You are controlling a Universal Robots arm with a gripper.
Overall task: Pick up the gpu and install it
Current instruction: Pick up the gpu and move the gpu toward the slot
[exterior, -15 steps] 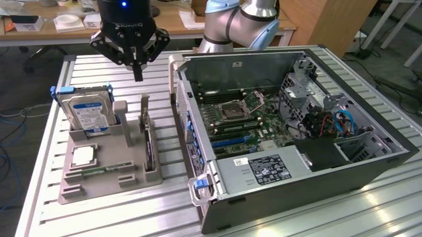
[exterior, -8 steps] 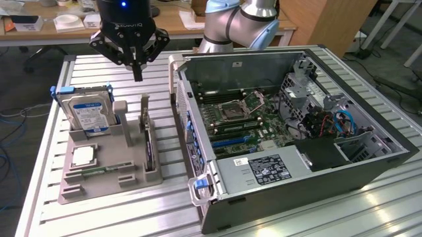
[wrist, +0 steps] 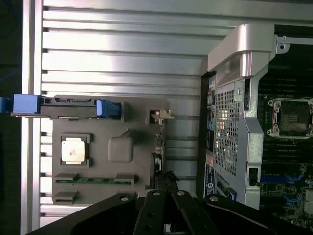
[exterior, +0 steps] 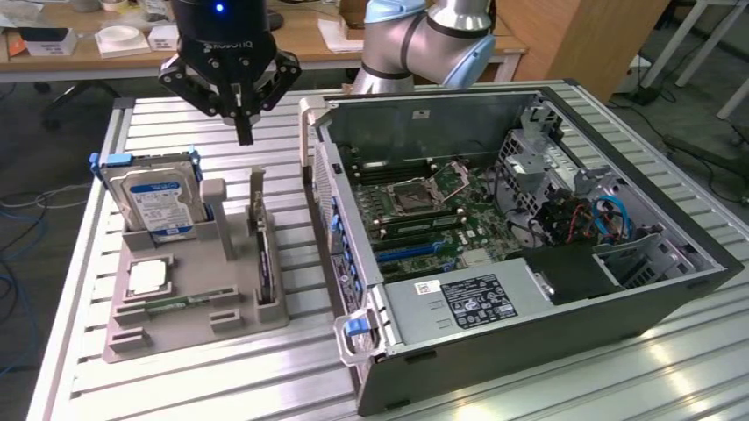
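The gpu [exterior: 263, 250] stands edge-on in a slot of the grey holder [exterior: 193, 329], at that holder's side nearest the computer case. From the wrist it is a thin dark strip [wrist: 158, 149] with its silver bracket at one end. My gripper [exterior: 244, 133] hangs above the table behind the holder, fingers shut to a point and holding nothing. It is well above the gpu and apart from it. The black fingers [wrist: 155, 215] also show in the wrist view. The open computer case [exterior: 655, 289] lies on its side at the exterior view's right, with its motherboard [exterior: 433, 210] exposed.
The holder also carries a blue-labelled hard drive [exterior: 158, 200], a square processor [exterior: 147, 277] and a narrow green memory stick [exterior: 175, 303]. The slatted metal table [exterior: 210, 377] holds everything. A desk with small boxes stands behind.
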